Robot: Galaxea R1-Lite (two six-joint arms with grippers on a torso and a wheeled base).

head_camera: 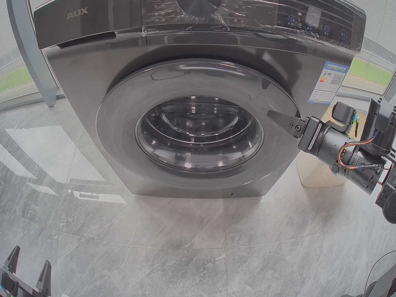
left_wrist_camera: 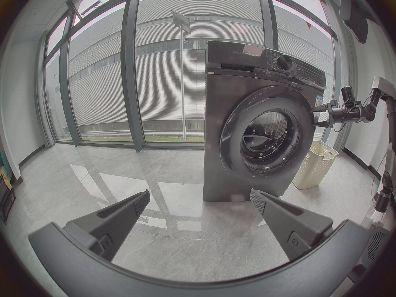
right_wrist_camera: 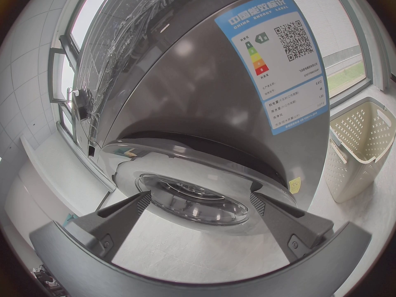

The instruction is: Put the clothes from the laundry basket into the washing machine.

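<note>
Jaws of the right gripper point(right_wrist_camera: 200, 199) gape, empty, just beside the right rim of the closed door point(head_camera: 123, 116) of the washing machine point(head_camera: 82, 83). Left gripper point(left_wrist_camera: 200, 196), also spread and empty, hangs low, well in front of the machine. A laundry basket point(right_wrist_camera: 359, 153) stands just right of the machine; it looks empty. The door looks rigid and slick, so it is likely best hooked at its rim edge.

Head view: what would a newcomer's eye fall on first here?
The big grey washing machine stands in the middle, its round glass door shut. The right hand, open, is at the door's right rim. A cream laundry basket stands on the floor just beyond the machine's right side.
</note>
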